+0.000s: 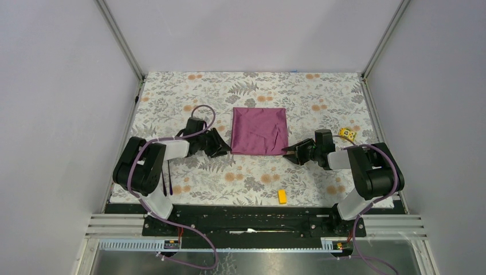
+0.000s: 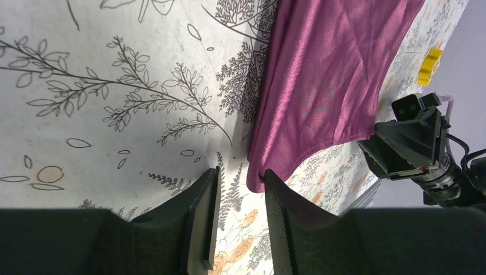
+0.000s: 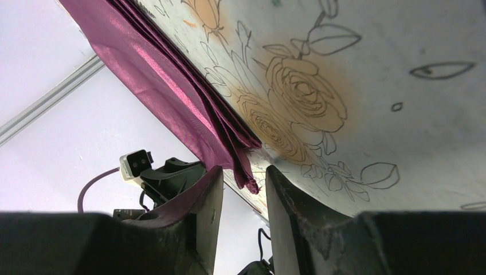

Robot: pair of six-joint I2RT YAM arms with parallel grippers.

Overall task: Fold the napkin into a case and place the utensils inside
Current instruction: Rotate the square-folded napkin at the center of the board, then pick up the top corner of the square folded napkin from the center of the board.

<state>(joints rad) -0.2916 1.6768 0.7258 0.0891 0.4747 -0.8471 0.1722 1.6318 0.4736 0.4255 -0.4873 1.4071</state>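
Observation:
The plum-purple napkin (image 1: 259,130) lies flat as a square in the middle of the flowered table. My left gripper (image 1: 228,150) sits low at its near-left corner. In the left wrist view the left gripper (image 2: 242,171) stands open; the napkin's (image 2: 321,86) corner rests just ahead of one fingertip, with printed table in the gap. My right gripper (image 1: 288,153) is at the near-right corner. In its wrist view the right gripper (image 3: 243,169) is open, and the layered napkin's (image 3: 172,86) corner dips between the tips, ungripped. Two thin dark utensils (image 1: 166,181) lie beside the left arm.
One yellow block (image 1: 282,196) lies near the table's front edge, and another (image 1: 347,135) lies beyond the right arm. Metal frame posts and pale walls close in the table's left, right and back sides.

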